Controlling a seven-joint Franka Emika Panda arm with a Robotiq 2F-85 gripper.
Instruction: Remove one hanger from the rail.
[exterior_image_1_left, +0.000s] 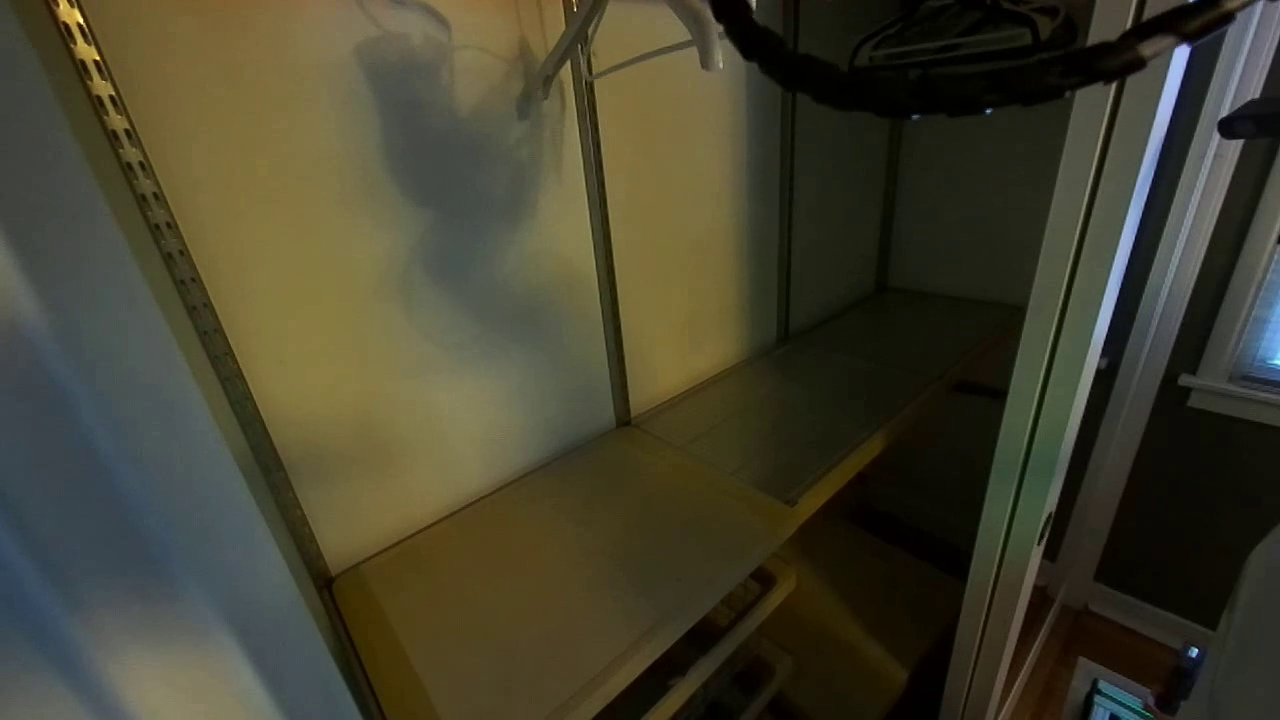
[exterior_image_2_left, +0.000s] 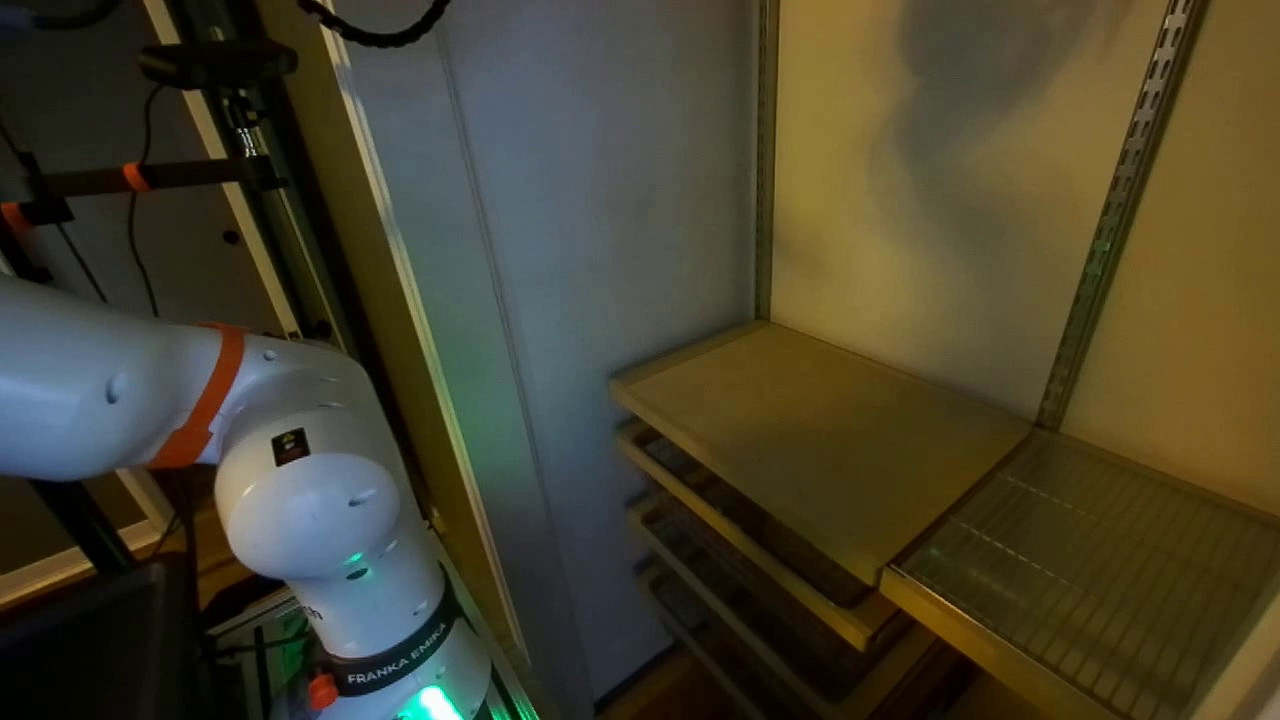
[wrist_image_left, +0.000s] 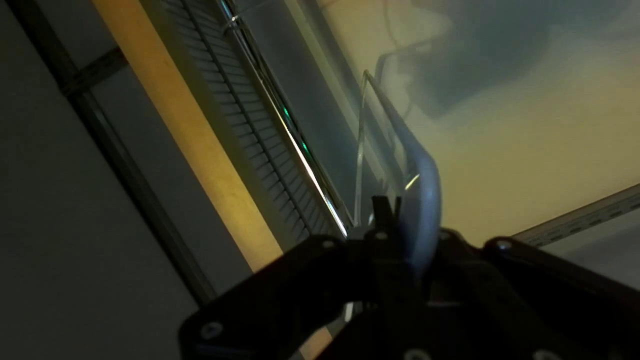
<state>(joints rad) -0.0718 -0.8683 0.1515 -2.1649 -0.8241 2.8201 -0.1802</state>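
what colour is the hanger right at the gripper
Pale bluish white in this dim light; the hanger shows best in the wrist view.

Warm yellow light washes the closet back wall, where a soft-edged, blue-grey shadow spreads in both exterior views; a panel at near left is a bluish, out-of-focus blur; the far recess sits in near darkness while pale blue light shows at a window at right; a green light glows low on the robot arm; in the wrist view, glare streaks the rail, the gripper is a near-black silhouette and the hanger blurs at its near end.
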